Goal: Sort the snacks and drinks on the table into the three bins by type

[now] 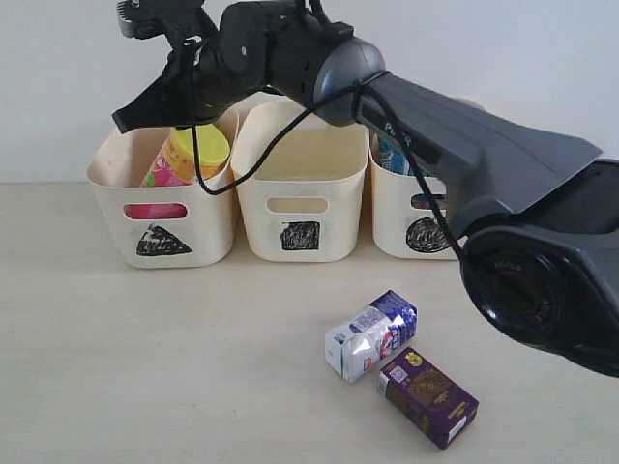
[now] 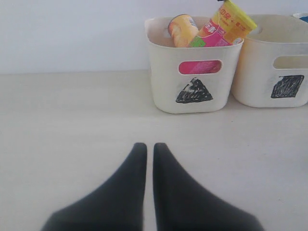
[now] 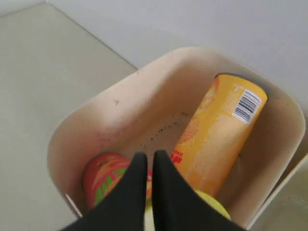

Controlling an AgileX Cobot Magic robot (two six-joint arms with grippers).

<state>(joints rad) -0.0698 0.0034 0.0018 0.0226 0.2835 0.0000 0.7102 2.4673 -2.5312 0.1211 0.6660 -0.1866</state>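
Nearest you on the desk (image 1: 145,367) lies the purple carton (image 1: 427,396), with the white carton (image 1: 370,335) just beside it, both on their sides. Your left pincer (image 2: 149,147) is clenched on nothing, well above bare desk. Beyond stand the triangle bin (image 1: 111,193), square bin (image 1: 300,208) and circle bin (image 1: 392,227) in a row. Your right pincer (image 3: 148,156) hangs clenched and empty over the triangle bin, which holds the pink canister (image 1: 184,159) and yellow canister (image 3: 216,139).
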